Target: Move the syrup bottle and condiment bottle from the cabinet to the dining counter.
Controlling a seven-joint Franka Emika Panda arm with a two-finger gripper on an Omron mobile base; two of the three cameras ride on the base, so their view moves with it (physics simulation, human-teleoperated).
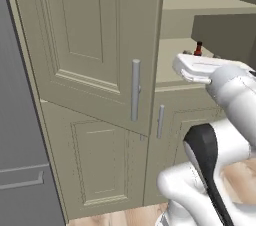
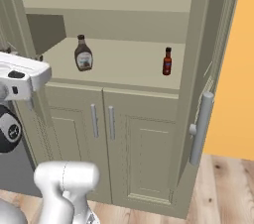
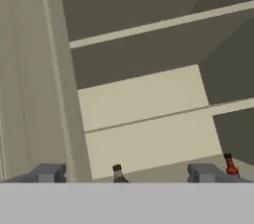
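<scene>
On the open cabinet [image 2: 144, 134]'s lower shelf [image 2: 124, 64], the syrup bottle [image 2: 83, 54] stands upright toward the left side and the condiment bottle [image 2: 167, 61] stands upright toward the right, well apart from each other, the red one nearer the front edge. Both cabinet doors are swung wide. The tool [image 3: 128, 174] is in front of the shelf with its fingers spread wide and nothing between them; both bottle tops show between and beside its fingertips [image 3: 47, 172].
</scene>
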